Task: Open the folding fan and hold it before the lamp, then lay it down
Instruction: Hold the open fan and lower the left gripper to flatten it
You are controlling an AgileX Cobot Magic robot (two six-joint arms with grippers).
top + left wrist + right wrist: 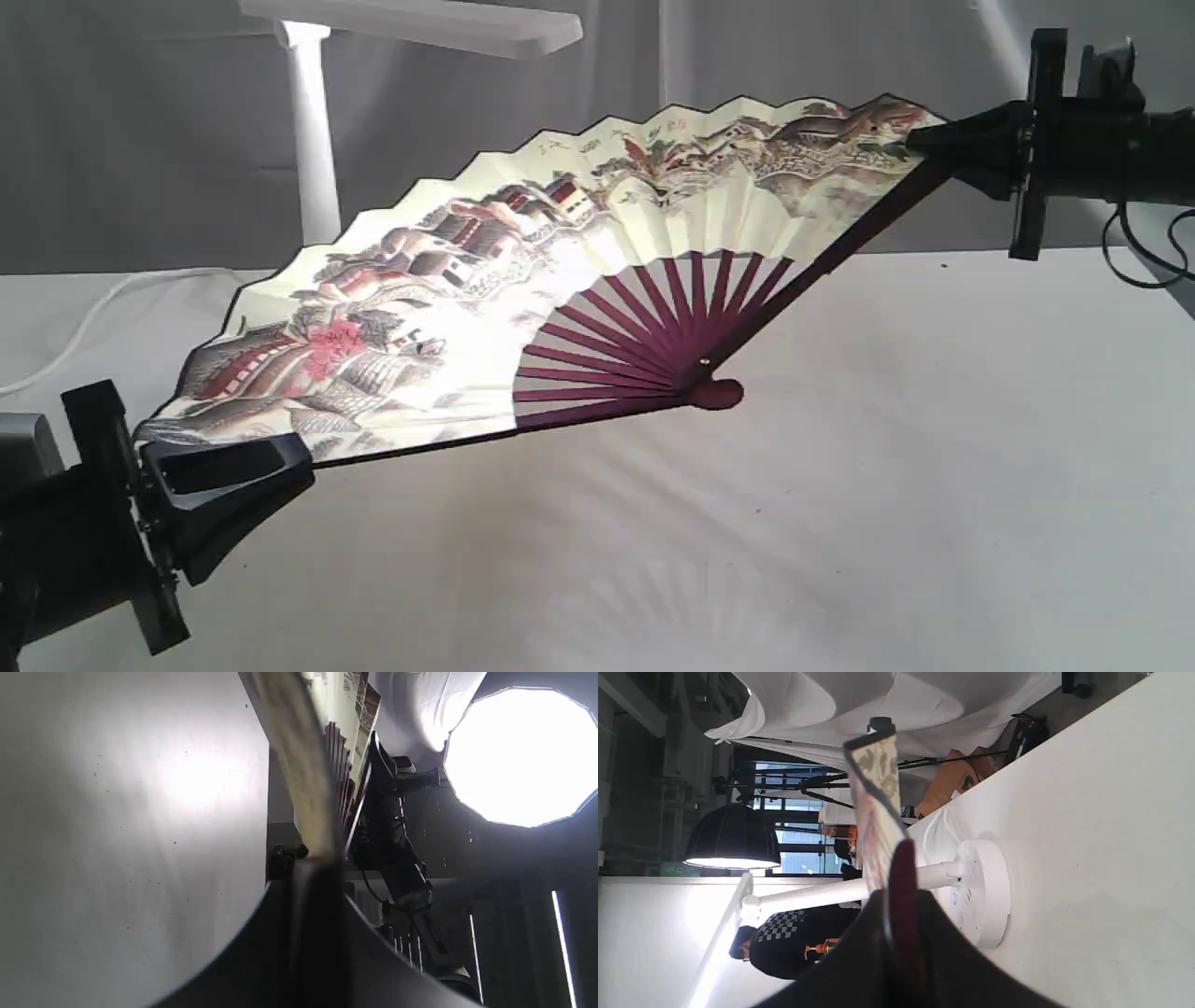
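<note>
The folding fan [523,271] is spread wide and held in the air above the white table [934,467], its painted cream leaf facing the exterior camera and its maroon ribs meeting at the pivot [714,392]. My left gripper [280,457] is shut on the fan's lower-left guard. At the upper right, my right gripper [920,140] is shut on the other guard. The lamp [313,140] stands behind the fan's left half, its flat head [420,23] lit above. In the wrist views the fan edge [303,779] and fan guard [901,877] run out from between shut fingers, with the lamp base [985,891] beyond.
A white cord [103,308] runs from the lamp across the table's back left. A grey cloth backdrop hangs behind. A cable [1148,243] loops under the right arm. A bright studio light [523,756] shines in the left wrist view.
</note>
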